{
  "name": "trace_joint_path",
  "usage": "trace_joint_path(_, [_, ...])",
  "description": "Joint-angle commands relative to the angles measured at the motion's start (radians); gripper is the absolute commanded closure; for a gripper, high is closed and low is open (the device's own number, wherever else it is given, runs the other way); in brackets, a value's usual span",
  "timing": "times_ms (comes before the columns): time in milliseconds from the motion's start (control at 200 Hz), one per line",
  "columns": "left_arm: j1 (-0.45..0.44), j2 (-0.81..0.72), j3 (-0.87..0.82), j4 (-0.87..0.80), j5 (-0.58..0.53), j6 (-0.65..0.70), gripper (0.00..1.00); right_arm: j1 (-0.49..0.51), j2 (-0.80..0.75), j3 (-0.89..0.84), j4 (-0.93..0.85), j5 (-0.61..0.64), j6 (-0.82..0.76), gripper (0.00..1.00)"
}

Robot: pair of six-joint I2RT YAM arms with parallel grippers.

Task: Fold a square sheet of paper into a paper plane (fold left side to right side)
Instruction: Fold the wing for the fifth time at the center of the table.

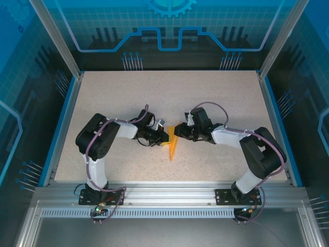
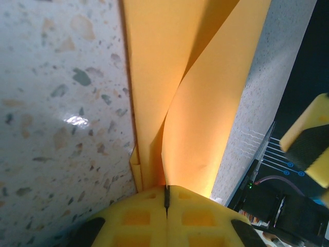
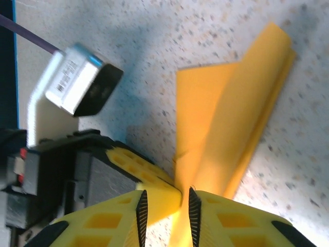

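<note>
The square sheet of paper stands folded into a slim orange paper plane (image 1: 173, 145) at the table's middle, its point toward the near edge. My left gripper (image 1: 165, 138) comes in from the left and is shut on one upright layer of the paper (image 2: 195, 103), pinched at the jaw line (image 2: 166, 193). My right gripper (image 1: 178, 133) reaches in from the right. Its jaws (image 3: 165, 206) stand apart, held above the paper with nothing between them. The lower folded layers lie flat on the table.
The speckled beige tabletop (image 1: 154, 98) is bounded by blue side rails (image 1: 61, 128) and a metal rail along the near edge (image 1: 169, 193). The left arm's wrist camera housing (image 3: 77, 82) sits close beside the right gripper's fingers.
</note>
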Motion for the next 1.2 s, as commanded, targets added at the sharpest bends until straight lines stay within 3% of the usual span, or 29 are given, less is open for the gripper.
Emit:
trace_joint_path(0, [0.0, -0.008, -0.027, -0.05, -0.062, 0.033, 0.96, 0.009, 0.043, 0.048, 0.011, -0.03, -0.025, 0.71])
trace_joint_path(1195, [0.024, -0.028, -0.069, -0.079, -0.11, 0.042, 1.0, 0.003, 0.209, 0.146, -0.036, -0.037, -0.091, 0.73])
